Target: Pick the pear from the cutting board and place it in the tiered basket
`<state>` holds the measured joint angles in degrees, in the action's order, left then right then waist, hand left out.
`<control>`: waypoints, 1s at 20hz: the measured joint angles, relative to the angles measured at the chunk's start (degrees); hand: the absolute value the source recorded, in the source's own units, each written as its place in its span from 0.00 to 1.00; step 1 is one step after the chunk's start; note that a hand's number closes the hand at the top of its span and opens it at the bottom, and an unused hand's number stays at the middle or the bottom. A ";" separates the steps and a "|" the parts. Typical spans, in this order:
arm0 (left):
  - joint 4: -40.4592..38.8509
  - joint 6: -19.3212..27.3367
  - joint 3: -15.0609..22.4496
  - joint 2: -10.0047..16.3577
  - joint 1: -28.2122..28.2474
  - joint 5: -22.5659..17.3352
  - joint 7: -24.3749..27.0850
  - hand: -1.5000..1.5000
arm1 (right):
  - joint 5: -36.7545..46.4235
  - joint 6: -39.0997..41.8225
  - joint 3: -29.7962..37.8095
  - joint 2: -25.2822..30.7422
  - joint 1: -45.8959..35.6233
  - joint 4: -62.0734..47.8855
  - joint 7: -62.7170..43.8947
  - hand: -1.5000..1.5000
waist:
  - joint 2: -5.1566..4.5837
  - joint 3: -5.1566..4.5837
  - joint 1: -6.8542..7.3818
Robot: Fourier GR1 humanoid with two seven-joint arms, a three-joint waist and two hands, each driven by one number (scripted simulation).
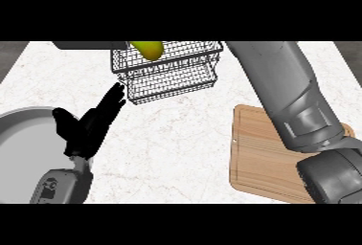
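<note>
The yellow-green pear (148, 49) shows at the top edge of the head view, over the upper tier of the black wire tiered basket (170, 76). Its top is cut off by the view's edge, so I cannot tell whether it rests in the basket or is held. My right forearm (283, 91) rises from the lower right, passes the basket's right side and leaves the view at the top; its hand is out of sight. The wooden cutting board (262, 158) at the right carries nothing on the part I can see. My left hand (88, 127) rests open at the left, fingers up toward the basket's lower left corner.
A large round grey pan (21, 143) lies at the left edge, partly under my left forearm. A grey shape (88, 45) runs along the top edge to the left of the pear. White marble counter (176, 143) lies between the left hand and the board.
</note>
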<state>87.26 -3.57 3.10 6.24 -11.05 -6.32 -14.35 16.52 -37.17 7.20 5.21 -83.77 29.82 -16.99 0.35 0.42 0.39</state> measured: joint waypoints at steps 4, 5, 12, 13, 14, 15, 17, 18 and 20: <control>0.83 0.34 -0.69 0.08 1.70 -0.19 0.11 0.50 | -1.83 8.93 -0.70 4.63 6.07 6.64 -0.54 0.00 | 0.58 0.08 -1.80; 0.92 0.53 -0.89 0.11 2.07 -0.07 0.37 0.50 | -2.42 11.50 -0.84 6.00 7.90 8.38 -0.34 0.00 | 0.69 0.11 -2.16; 2.10 1.17 -1.85 0.39 4.20 0.10 0.45 0.50 | -8.26 28.90 -0.71 16.11 19.25 24.06 -3.95 0.00 | 1.32 0.13 -4.36; 2.27 1.37 -1.71 0.21 4.39 0.26 0.34 0.50 | -9.34 31.02 -0.36 17.63 21.13 26.64 -4.60 0.00 | 1.35 0.13 -4.51; 2.48 1.63 -1.58 -0.02 4.46 0.41 0.15 0.50 | -10.58 33.04 0.35 19.36 23.18 29.17 -5.05 0.00 | 1.31 0.10 -4.57; 2.79 1.94 -1.37 -0.25 4.52 0.60 -0.31 0.50 | -11.79 34.83 1.06 20.98 25.13 31.88 -5.90 0.00 | 1.25 0.07 -4.49; 2.87 1.81 -1.16 -0.39 4.59 0.61 -0.35 0.50 | -14.69 38.72 3.26 24.76 28.76 36.67 -7.34 0.00 | 1.10 0.02 -4.34; 2.66 1.61 -1.19 -0.44 4.41 0.42 -0.44 0.50 | -16.19 40.48 4.49 26.46 30.91 39.01 -7.79 0.00 | 1.03 0.02 -4.30; 2.69 1.34 -1.27 -0.26 4.41 0.40 -0.37 0.50 | -19.04 43.34 7.03 29.23 36.02 44.28 -8.45 0.00 | 0.96 0.02 -4.24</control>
